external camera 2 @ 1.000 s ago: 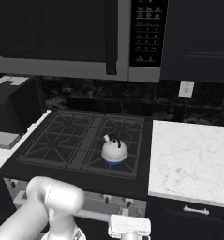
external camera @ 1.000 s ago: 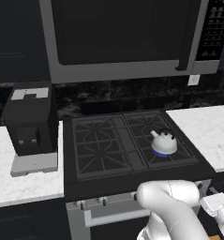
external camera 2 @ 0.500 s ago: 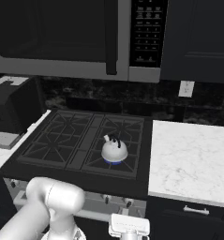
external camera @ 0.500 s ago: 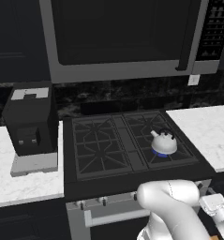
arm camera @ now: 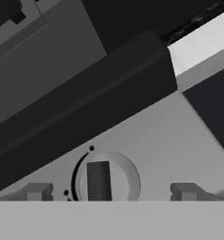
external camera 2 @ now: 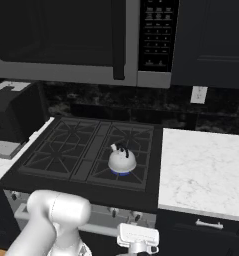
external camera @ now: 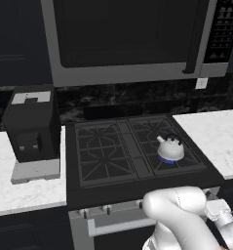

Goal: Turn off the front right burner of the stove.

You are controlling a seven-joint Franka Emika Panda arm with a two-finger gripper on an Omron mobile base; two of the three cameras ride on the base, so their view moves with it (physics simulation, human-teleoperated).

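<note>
Hand view shows the gripper [arm camera: 110, 192] spread wide around a silver knob [arm camera: 107, 178], holding nothing; a kettle [external camera: 170, 148] sits on the front right burner [external camera: 173, 158].

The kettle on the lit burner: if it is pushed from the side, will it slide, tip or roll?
The kettle looks squat and wide-based, so it would probably slide rather than tip. It sits on the ridged grate of the front right burner, which may catch its base. Its rounded body could roll if knocked over.
</note>
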